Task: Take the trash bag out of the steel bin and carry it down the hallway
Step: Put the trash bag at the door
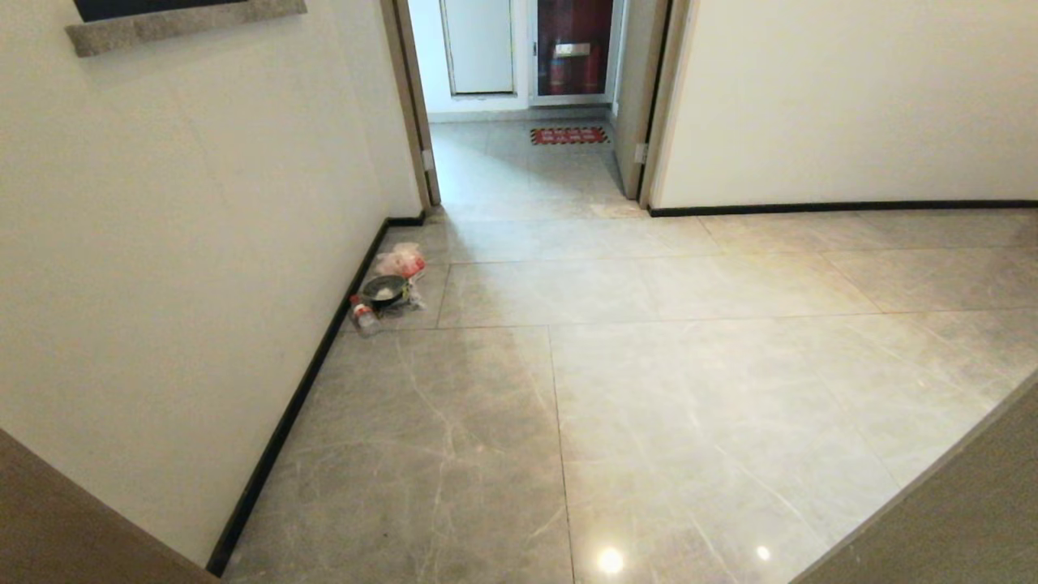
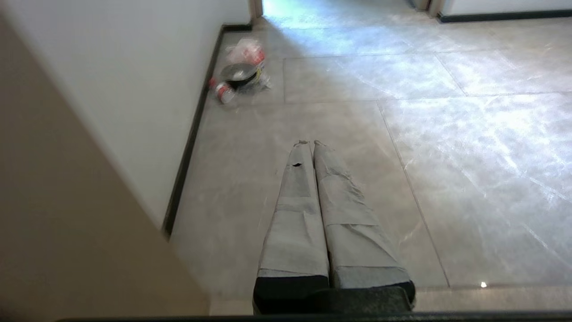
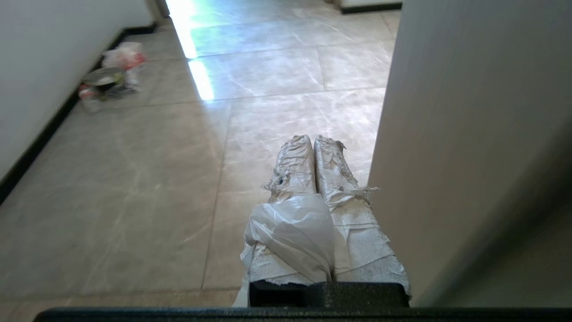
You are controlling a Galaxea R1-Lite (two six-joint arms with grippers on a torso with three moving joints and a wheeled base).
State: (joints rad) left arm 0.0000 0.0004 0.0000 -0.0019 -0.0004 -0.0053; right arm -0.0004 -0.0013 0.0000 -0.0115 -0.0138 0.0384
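The right tool (image 3: 313, 139) pinches the trash bag (image 3: 292, 232) (contents unseen); the left tool (image 2: 311, 143) is pressed together.

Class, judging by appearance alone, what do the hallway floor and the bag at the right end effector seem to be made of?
Hallway floor: probably polished grey marble-look tile, given grout lines, pale veining and glossy reflections. Bag: apparently thin translucent white plastic film, crinkled and softly shiny, draped over the right end effector.

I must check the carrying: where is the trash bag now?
In the right wrist view, the trash bag is clamped between the shut right hand fingers, over the hallway tiles.
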